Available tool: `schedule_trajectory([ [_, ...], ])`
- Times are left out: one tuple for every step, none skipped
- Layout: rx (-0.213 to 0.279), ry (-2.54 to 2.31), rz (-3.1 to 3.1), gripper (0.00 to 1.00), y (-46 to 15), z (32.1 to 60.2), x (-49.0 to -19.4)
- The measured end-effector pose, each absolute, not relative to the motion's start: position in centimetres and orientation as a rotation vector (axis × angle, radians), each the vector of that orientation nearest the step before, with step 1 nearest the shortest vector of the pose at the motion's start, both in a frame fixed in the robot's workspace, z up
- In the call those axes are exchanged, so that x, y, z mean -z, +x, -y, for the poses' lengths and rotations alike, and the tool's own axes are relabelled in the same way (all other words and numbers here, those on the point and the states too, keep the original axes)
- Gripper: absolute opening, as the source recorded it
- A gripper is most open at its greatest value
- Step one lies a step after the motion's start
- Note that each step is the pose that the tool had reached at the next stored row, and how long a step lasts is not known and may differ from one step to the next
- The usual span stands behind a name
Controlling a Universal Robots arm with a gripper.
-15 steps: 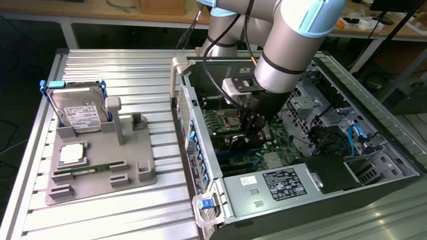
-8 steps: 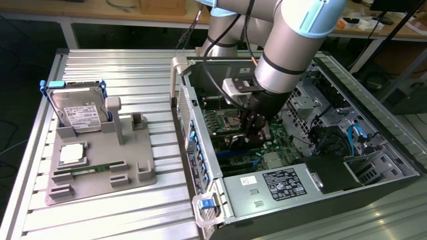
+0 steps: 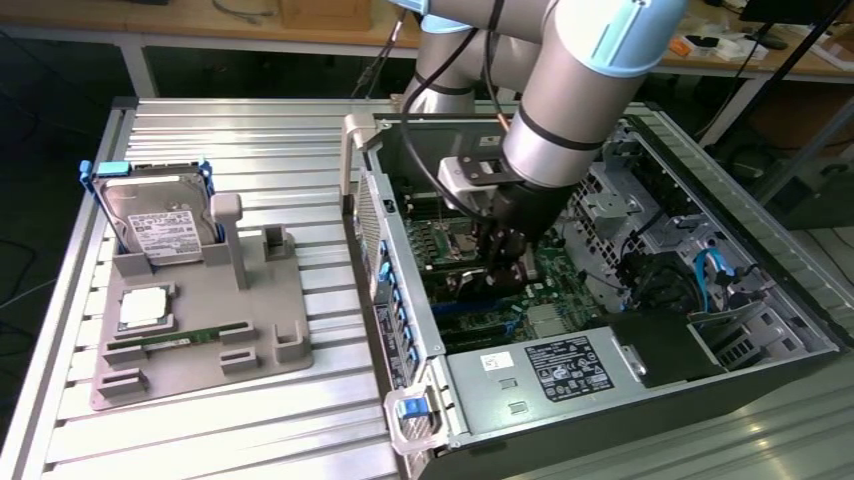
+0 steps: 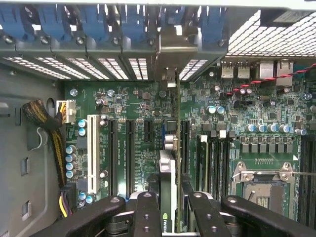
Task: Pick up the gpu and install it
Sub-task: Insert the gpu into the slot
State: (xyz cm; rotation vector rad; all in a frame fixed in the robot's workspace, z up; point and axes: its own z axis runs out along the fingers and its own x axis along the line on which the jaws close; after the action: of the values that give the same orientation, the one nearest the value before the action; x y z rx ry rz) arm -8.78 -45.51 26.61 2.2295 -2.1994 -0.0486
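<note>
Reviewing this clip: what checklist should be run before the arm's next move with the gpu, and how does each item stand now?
1. Grip: the claw is closed on the gpu, which is held edge-on: ok.
2. gpu is inside the open case: ok.
3. Silver bracket faces the rear slot openings: ok.
4. Card edge is lined up over a motherboard slot: cannot tell.
5. Card is seated in a slot: cannot tell.
6. Yellow-black cable bundle is apart from the card: ok.
</note>
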Motion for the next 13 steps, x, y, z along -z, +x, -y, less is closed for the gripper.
schedule_trajectory([
  [0.049,2.23,2.199,0.27,-8.82,45.52,-26.61],
  [0.049,2.229,2.199,0.27,-8.84,45.52,-26.61],
  [0.049,2.23,2.199,0.27,-8.85,45.52,-26.6],
  [0.049,2.23,2.2,0.27,-8.86,45.52,-26.59],
  [0.05,2.23,2.2,0.27,-8.89,45.52,-26.58],
  [0.051,2.231,2.201,0.27,-8.91,45.52,-26.57],
  [0.052,2.231,2.201,0.27,-8.94,45.52,-26.55],
  [0.052,2.231,2.201,0.27,-8.98,45.52,-26.54],
  [0.052,2.231,2.201,0.27,-9.01,45.52,-26.52],
  [0.052,2.231,2.201,0.27,-9.03,45.52,-26.5],
  [0.053,2.231,2.201,0.27,-9.05,45.53,-26.46],
  [0.053,2.232,2.201,0.27,-9.08,45.52,-26.43],
  [0.053,2.232,2.201,0.27,-9.11,45.52,-26.39],
])
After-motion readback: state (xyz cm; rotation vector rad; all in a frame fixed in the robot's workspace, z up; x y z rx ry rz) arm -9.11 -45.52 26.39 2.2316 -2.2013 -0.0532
